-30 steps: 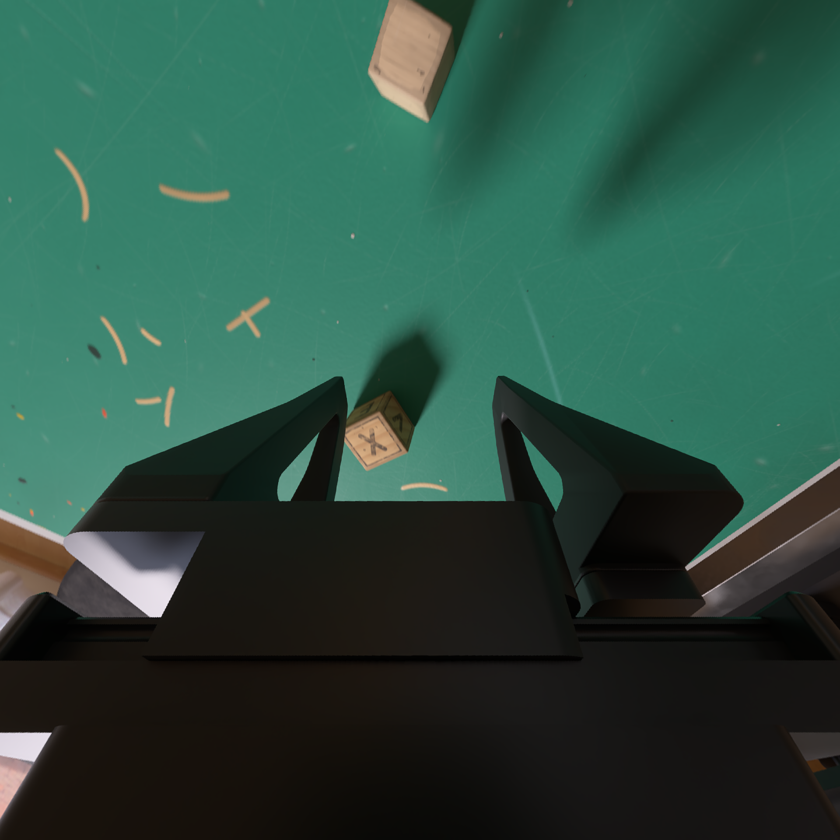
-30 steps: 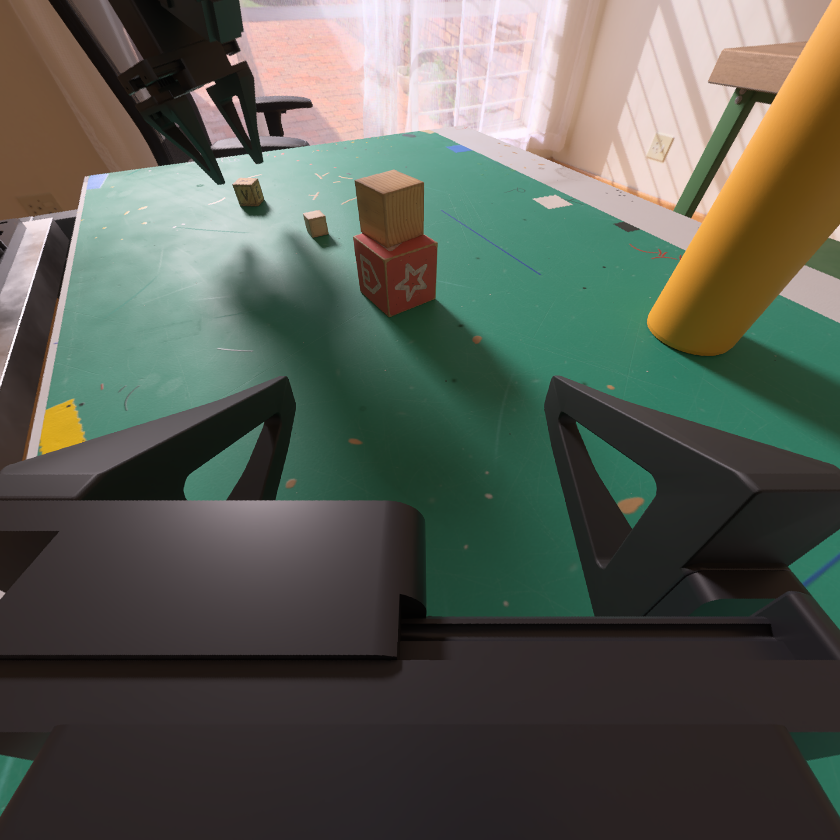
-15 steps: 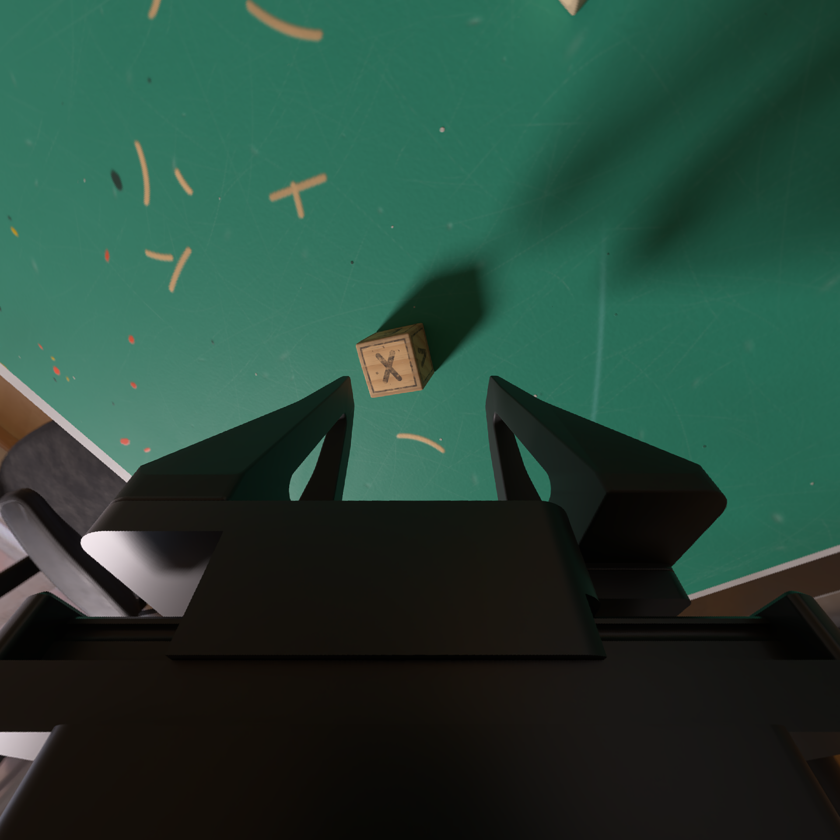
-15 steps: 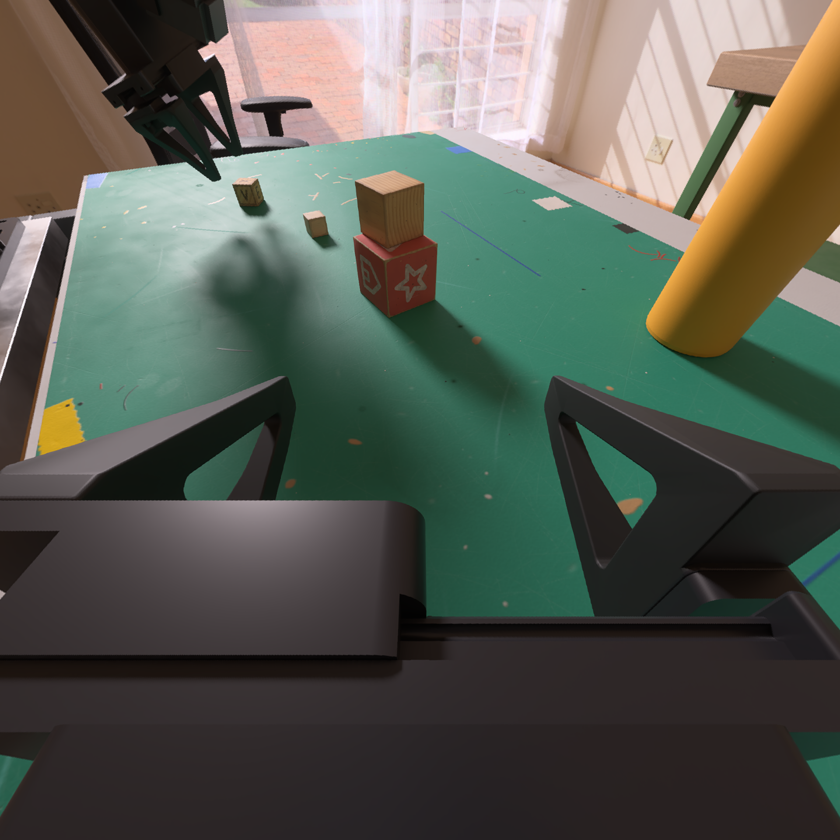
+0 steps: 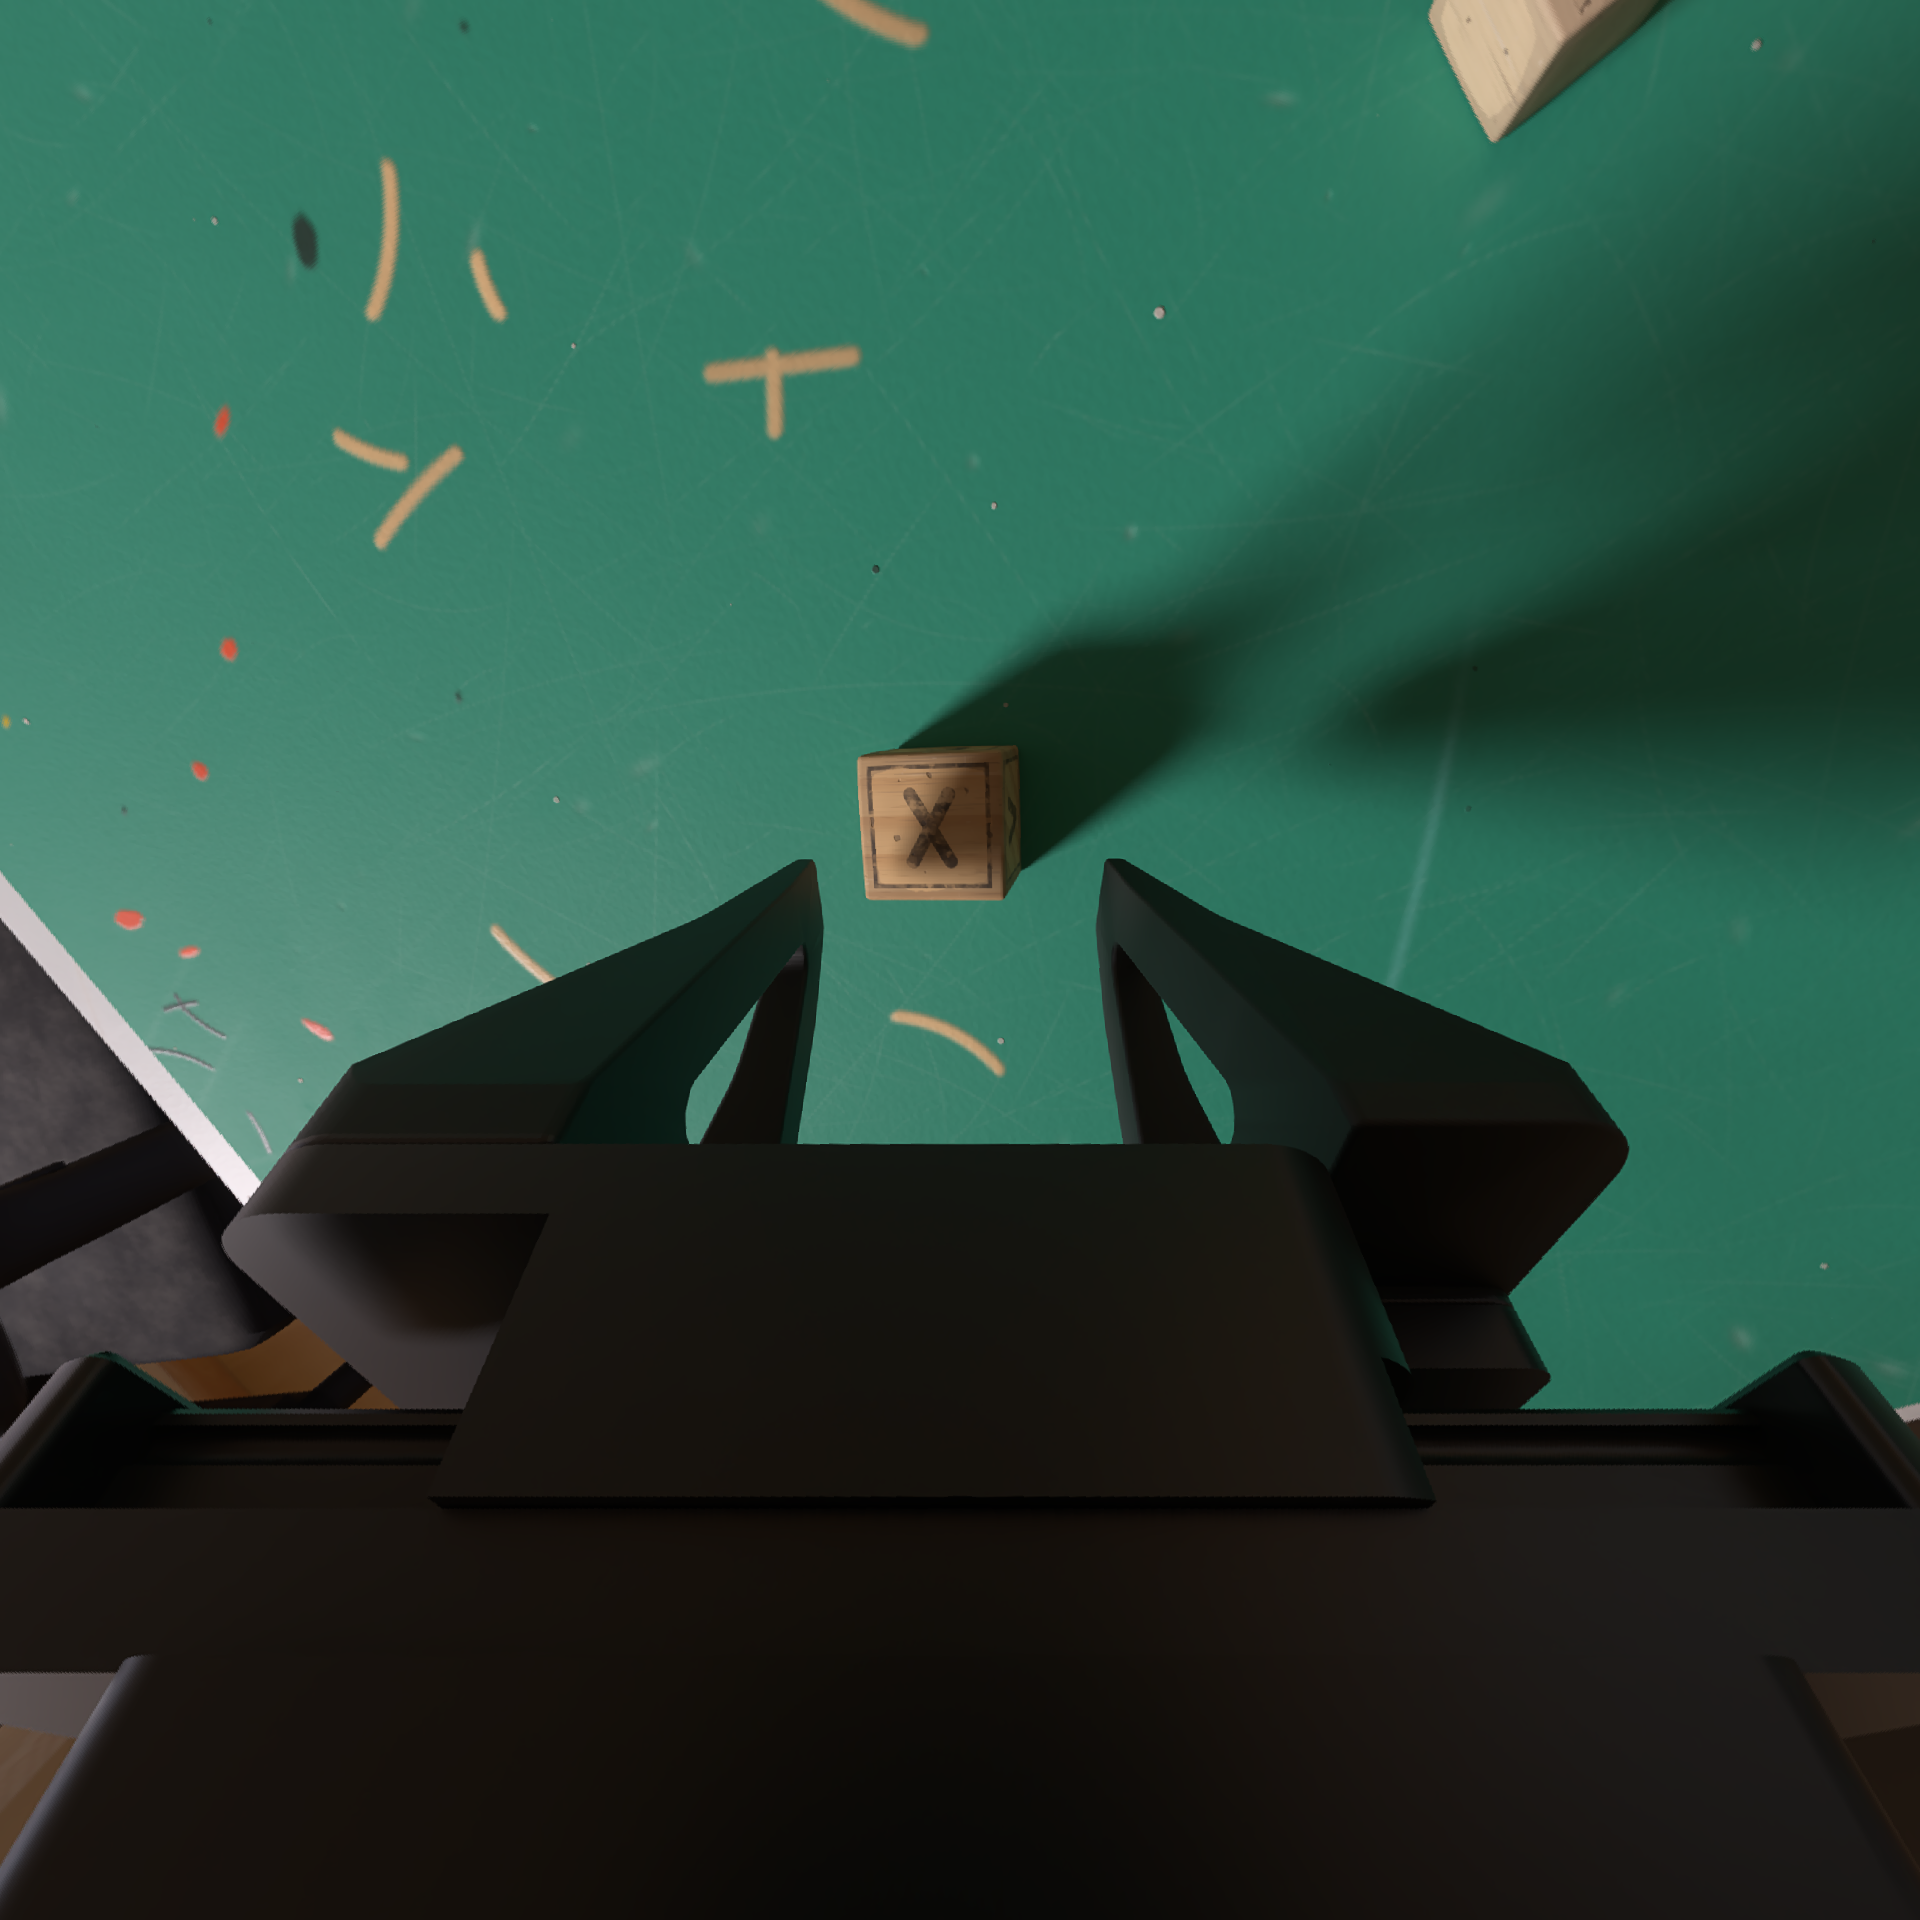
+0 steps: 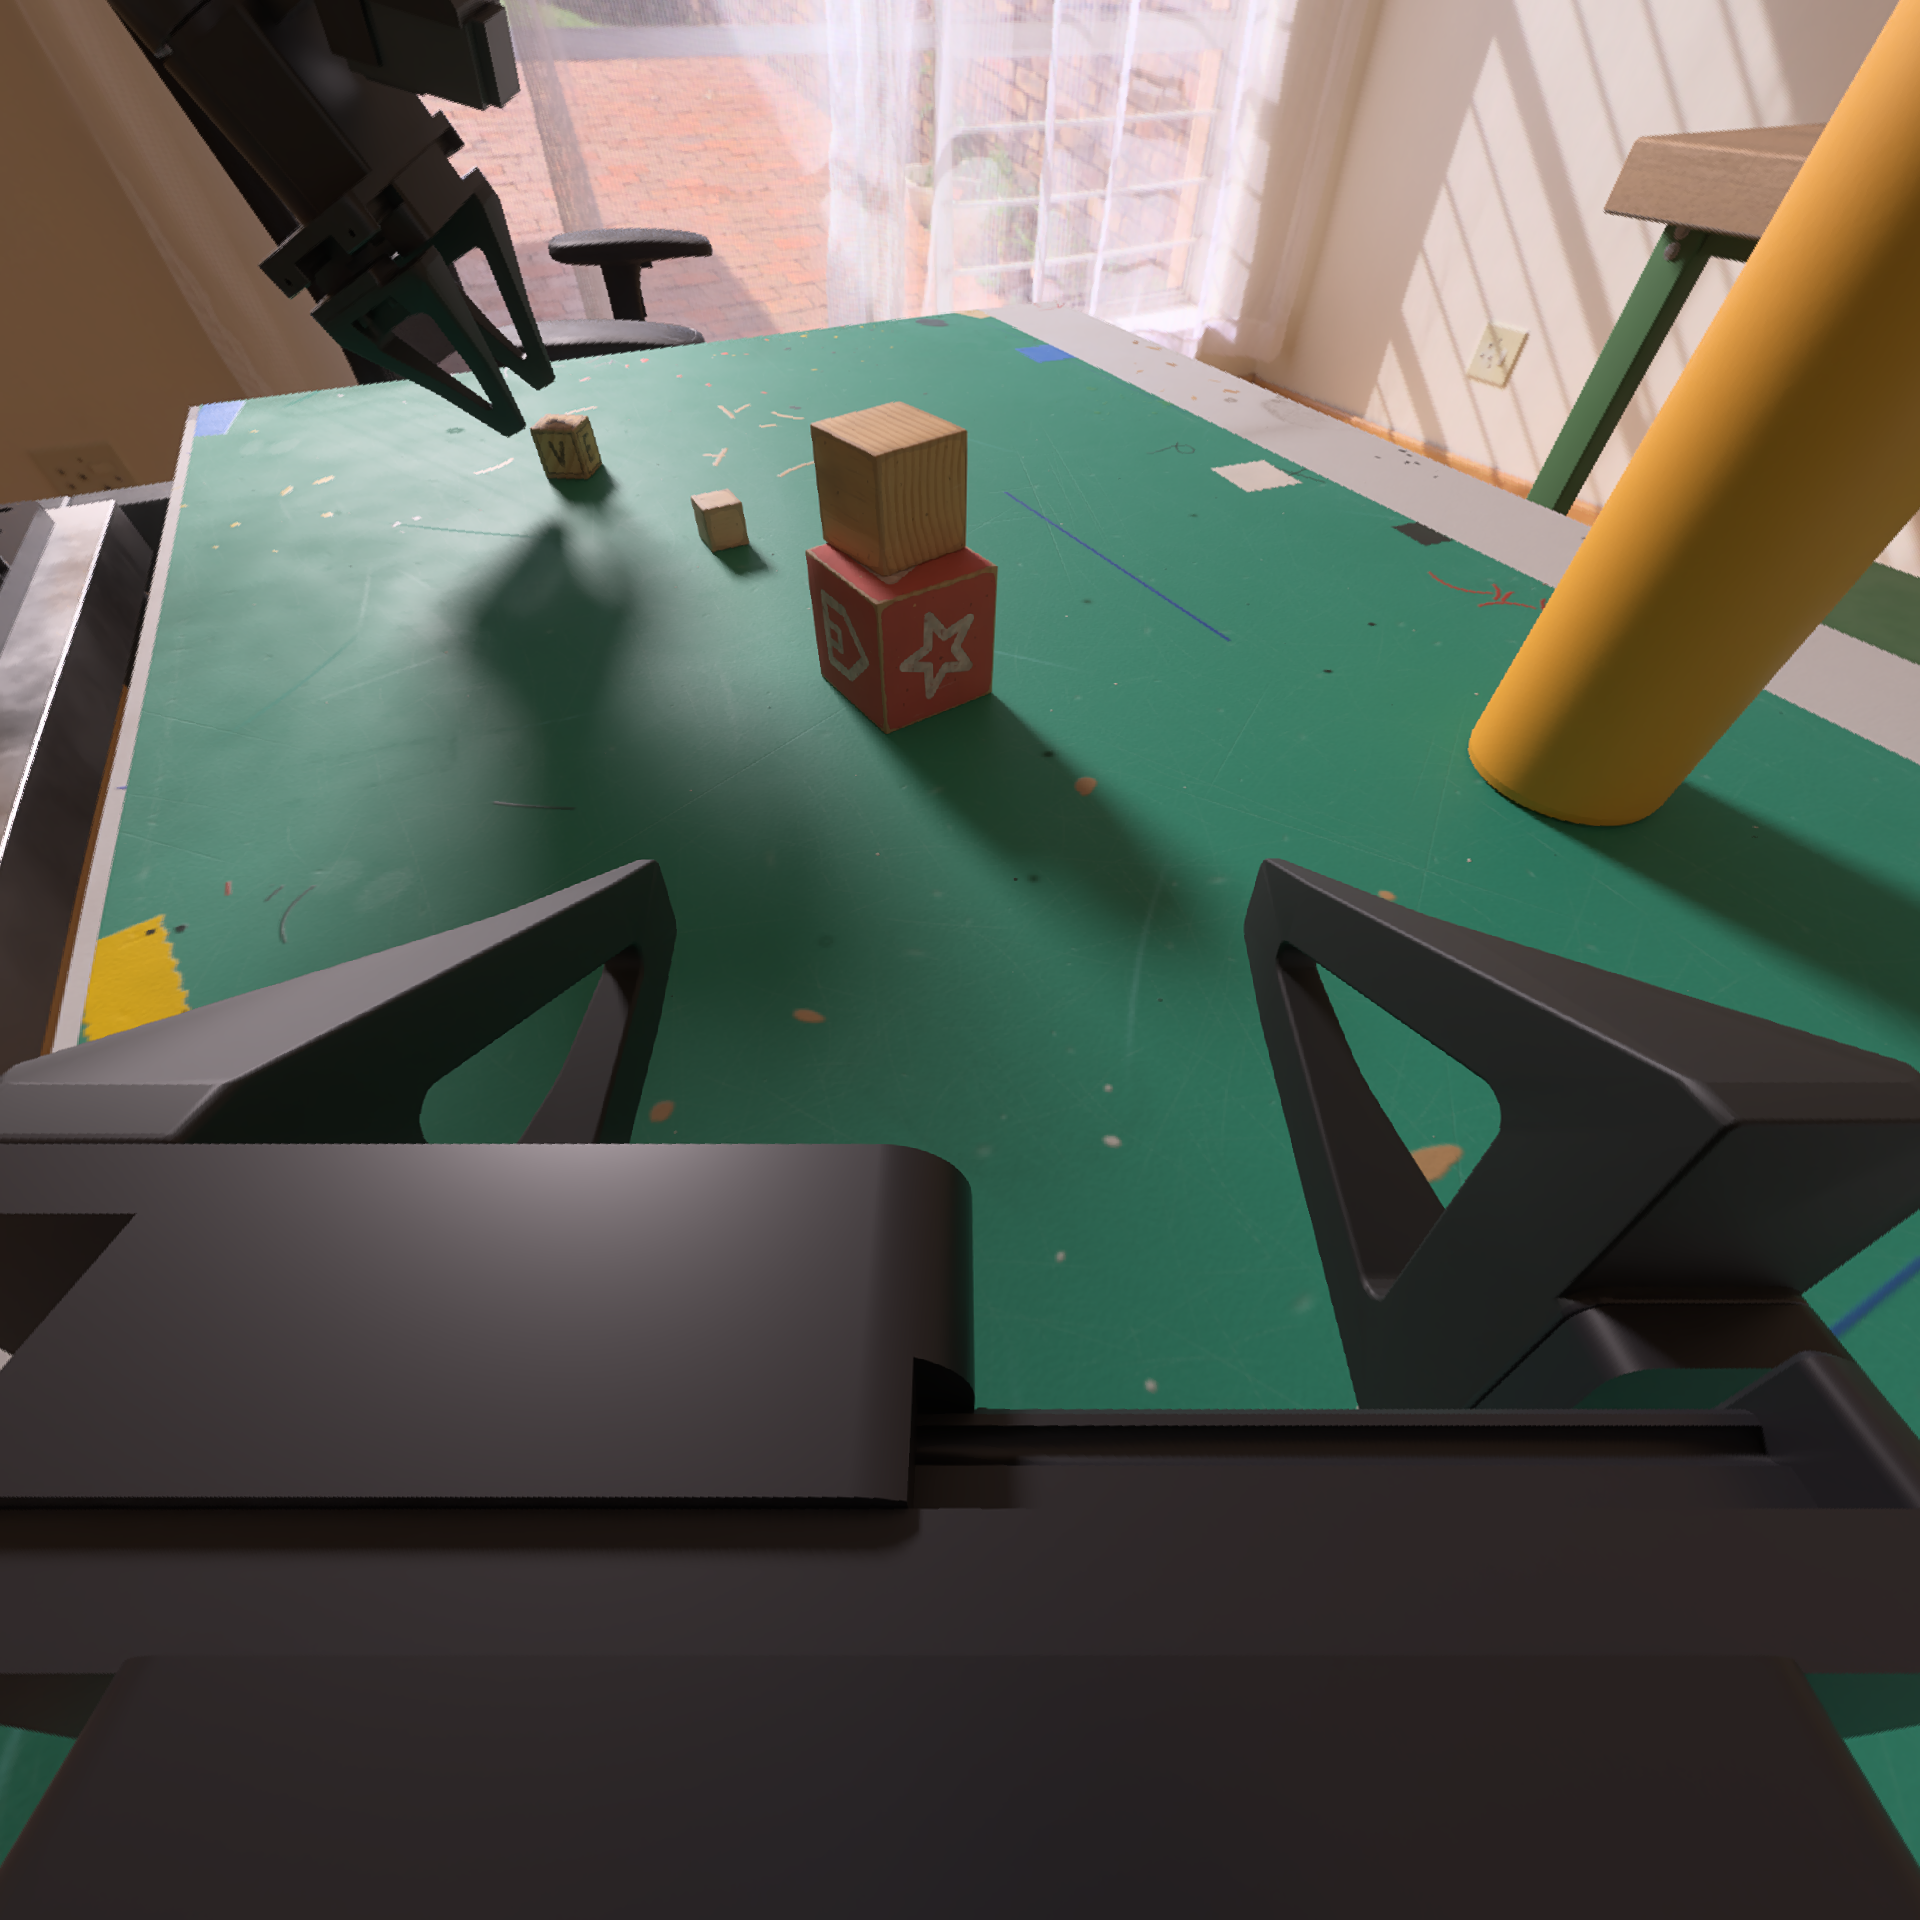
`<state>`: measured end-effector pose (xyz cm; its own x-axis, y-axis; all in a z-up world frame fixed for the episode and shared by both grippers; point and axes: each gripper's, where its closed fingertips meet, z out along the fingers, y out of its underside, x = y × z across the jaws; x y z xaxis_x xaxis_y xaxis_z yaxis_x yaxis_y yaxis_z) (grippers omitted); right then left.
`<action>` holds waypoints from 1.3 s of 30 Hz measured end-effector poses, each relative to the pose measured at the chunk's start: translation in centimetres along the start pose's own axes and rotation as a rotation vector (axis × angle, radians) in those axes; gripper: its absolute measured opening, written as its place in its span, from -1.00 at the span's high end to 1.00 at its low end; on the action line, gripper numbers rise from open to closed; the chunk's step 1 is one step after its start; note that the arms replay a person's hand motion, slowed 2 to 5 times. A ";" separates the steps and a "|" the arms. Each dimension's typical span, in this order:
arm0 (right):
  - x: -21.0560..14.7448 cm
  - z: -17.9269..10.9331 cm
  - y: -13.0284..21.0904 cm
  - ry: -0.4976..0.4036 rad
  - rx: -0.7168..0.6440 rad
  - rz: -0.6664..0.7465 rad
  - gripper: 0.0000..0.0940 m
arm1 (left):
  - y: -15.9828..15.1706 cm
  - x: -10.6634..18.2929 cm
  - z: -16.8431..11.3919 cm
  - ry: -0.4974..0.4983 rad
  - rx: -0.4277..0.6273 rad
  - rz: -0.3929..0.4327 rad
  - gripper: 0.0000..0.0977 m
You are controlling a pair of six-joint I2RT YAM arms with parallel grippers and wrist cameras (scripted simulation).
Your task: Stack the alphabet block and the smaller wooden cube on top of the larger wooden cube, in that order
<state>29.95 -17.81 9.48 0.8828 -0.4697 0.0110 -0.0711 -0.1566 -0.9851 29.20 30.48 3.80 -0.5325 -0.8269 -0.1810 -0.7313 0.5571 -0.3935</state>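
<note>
The small wooden alphabet block (image 5: 935, 824) stands on the green mat, just ahead of my left gripper (image 5: 958, 871), which is open, empty and hovering above it. In the right wrist view the block (image 6: 566, 447) sits at the far left, with the left gripper (image 6: 499, 400) right over it. The smaller plain wooden cube (image 6: 719, 520) stands apart to its right; its corner shows in the left wrist view (image 5: 1517, 52). The larger wooden cube (image 6: 890, 486) rests on a red block (image 6: 904, 639). My right gripper (image 6: 961, 883) is open and empty, low over the near mat.
A thick yellow cylinder (image 6: 1704, 499) stands on the mat at the right. The table's edge (image 5: 125, 1039) runs close by at the left gripper's lower left. An office chair (image 6: 623, 270) stands beyond the table's far edge. Wood shavings lie scattered on the mat.
My left gripper has turned and shifted so the alphabet block now sits squared and centred just ahead of its fingertips. The right gripper and the blocks have not moved.
</note>
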 end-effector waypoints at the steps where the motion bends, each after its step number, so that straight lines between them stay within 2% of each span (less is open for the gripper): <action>1: 0.0 0.0 0.0 0.000 0.000 0.000 -1.00 | 0.0 -0.1 0.1 0.001 0.006 -0.008 0.08; 9: 0.0 0.0 0.0 0.000 0.000 0.001 -1.00 | -0.1 -0.3 1.0 0.035 0.039 -0.057 0.11; 12: 0.0 0.0 0.0 0.000 0.001 0.001 -0.99 | 0.1 -0.3 1.4 0.046 0.034 -0.065 0.20; 16: 0.0 0.0 -0.1 0.002 0.002 0.001 -0.99 | 0.1 -0.2 1.8 0.064 0.030 -0.068 0.48; 22: 0.1 0.0 0.0 0.003 0.003 0.004 -0.99 | -0.6 0.0 1.3 0.076 0.063 -0.049 0.47; 30: 0.0 0.0 0.2 0.000 -0.004 0.015 -0.99 | -4.4 1.0 -1.6 0.080 0.154 0.064 0.47; 39: 0.0 0.0 0.1 0.000 -0.001 0.009 -0.97 | -10.4 4.8 -4.6 0.151 0.221 0.285 0.47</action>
<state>29.91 -17.84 9.37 0.8822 -0.4710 0.0021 -0.0795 -0.1533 -0.9850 32.28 21.08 11.14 -0.7702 -0.6111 -0.1828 -0.4441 0.7194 -0.5340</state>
